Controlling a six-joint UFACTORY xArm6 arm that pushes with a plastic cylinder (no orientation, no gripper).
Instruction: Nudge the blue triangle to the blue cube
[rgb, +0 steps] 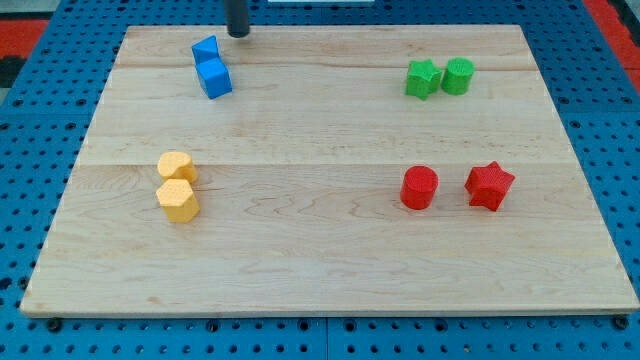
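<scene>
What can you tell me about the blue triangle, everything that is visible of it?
The blue triangle is a small wedge-shaped block that looks like matte plastic. It lies near the board's top edge, on the view's left. Its lower side touches the blue cube, or nearly so. My tip stands just to its upper right, apart from it.
</scene>
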